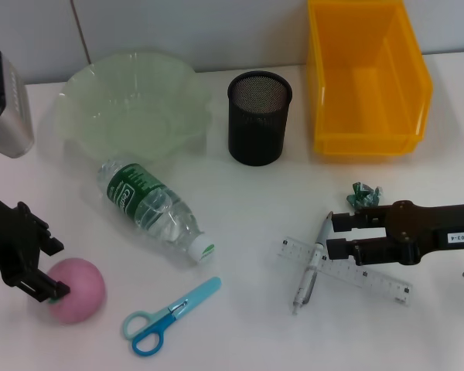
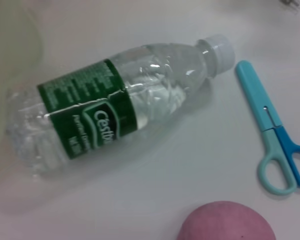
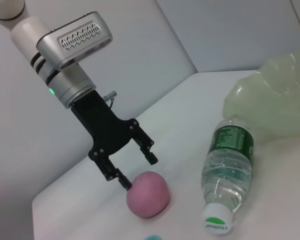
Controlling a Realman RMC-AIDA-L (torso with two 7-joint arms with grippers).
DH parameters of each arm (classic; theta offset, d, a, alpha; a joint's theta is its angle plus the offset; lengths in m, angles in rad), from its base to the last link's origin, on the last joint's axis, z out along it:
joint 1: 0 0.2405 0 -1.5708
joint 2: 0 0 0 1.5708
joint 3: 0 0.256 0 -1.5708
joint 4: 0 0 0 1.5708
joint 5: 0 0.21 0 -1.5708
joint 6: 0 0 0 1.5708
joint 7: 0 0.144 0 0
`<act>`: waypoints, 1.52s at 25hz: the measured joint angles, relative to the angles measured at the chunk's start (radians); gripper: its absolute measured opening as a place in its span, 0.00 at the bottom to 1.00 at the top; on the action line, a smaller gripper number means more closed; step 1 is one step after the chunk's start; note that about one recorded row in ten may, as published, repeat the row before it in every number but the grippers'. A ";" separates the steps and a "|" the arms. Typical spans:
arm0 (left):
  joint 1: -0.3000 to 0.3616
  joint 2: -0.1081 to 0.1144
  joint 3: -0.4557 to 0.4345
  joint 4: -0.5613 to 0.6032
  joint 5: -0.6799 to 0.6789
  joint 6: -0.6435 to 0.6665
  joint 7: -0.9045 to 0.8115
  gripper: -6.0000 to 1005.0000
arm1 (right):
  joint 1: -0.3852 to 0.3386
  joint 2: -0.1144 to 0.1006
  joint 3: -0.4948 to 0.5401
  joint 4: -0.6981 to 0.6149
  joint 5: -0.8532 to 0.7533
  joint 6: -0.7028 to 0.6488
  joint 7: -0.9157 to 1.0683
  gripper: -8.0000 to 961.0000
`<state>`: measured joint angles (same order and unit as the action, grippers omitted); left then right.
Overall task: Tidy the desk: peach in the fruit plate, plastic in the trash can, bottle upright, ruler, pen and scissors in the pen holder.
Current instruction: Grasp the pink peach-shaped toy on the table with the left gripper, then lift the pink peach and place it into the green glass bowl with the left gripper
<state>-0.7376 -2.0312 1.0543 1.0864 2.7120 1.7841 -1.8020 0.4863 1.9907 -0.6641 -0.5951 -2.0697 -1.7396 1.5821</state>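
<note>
- On the white desk (image 1: 240,232): everything below, spread from the back wall to the front edge.
- At the back right: yellow bin (image 1: 367,77), open side up.
- At the back left: pale green fruit plate (image 1: 131,104), just behind the bottle's base.
- Between plate and bin: black mesh pen holder (image 1: 259,117), upright.
- Left of centre: water bottle (image 1: 155,207) lying on its side, green label up, white cap aimed at the front right, near the scissors' tip.
- At the front left: left gripper (image 1: 50,270), black fingers spread apart, the nearer fingertip touching the pink peach (image 1: 77,290), the other above it; seen the same way from the right wrist camera, with one finger at the peach's edge.
- At the right: right gripper (image 1: 332,234), reaching in from the right edge, fingers parted with the pen just beyond their tips; cannot tell whether touching it.
- Under that gripper: clear ruler (image 1: 348,270) flat on the desk, running from near centre toward the front right.
- Across the ruler's left end: pen (image 1: 313,263), lying tip toward the back.
- Front centre: scissors (image 1: 170,315), light blue cover over the blades, darker and lighter blue handles toward the front left, well apart from the peach.
- Just behind the right gripper: small crumpled green plastic (image 1: 365,193), near the bin's front.
</note>
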 joint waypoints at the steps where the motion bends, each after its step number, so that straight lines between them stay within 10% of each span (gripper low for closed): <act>1: -0.006 0.000 0.000 -0.011 0.001 0.000 -0.001 0.70 | 0.000 0.000 0.000 0.000 0.000 0.001 0.000 0.74; 22: -0.061 -0.021 -0.005 -0.093 0.032 0.007 -0.017 0.62 | -0.002 -0.001 0.000 -0.005 0.001 0.005 -0.002 0.74; 28: -0.065 -0.023 -0.012 -0.088 0.035 0.011 -0.028 0.36 | -0.005 -0.001 0.000 -0.007 0.001 0.005 -0.002 0.74; 38: -0.081 -0.011 -0.189 -0.027 0.018 0.076 -0.011 0.23 | -0.006 -0.001 0.000 -0.008 0.000 0.006 -0.006 0.74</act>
<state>-0.8185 -2.0424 0.8649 1.0598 2.7302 1.8603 -1.8134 0.4801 1.9894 -0.6642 -0.6027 -2.0693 -1.7335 1.5760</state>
